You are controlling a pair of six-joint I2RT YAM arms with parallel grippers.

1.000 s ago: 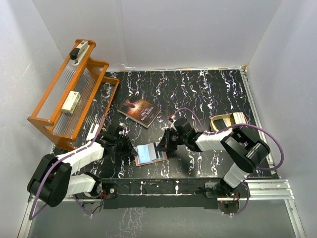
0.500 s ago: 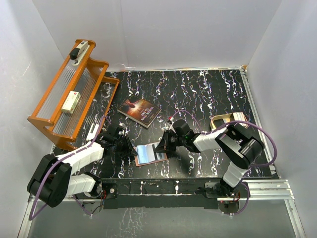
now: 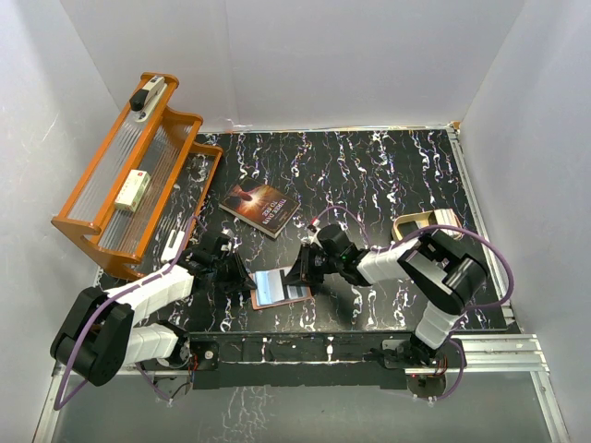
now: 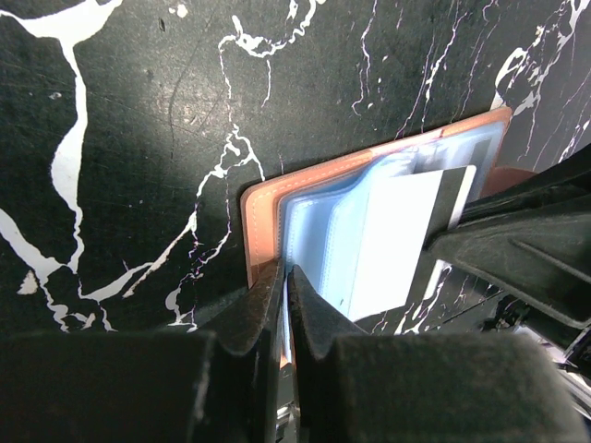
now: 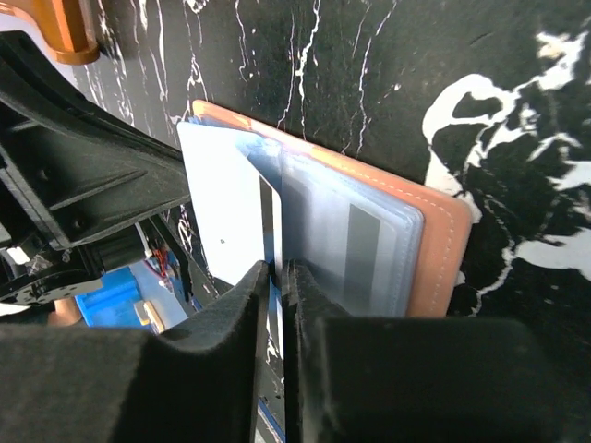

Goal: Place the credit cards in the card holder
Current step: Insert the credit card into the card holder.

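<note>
Card holder (image 3: 277, 288) lying open on marbled tabletop (image 3: 388, 175) nr. front edge, betw. the two arms, clear sleeves facing up; book (image 3: 260, 209) farther back, well apart. L side: left pincer (image 4: 287, 277) pressed together on holder's reddish-brown edge, fingers almost touching. R side: right pincer (image 5: 277, 272) pinching white credit card (image 5: 223, 198) by one edge, card tilted over the sleeves at the holder's open side, poss. part-way into a pocket (overlap unclear in wrist views).
</note>
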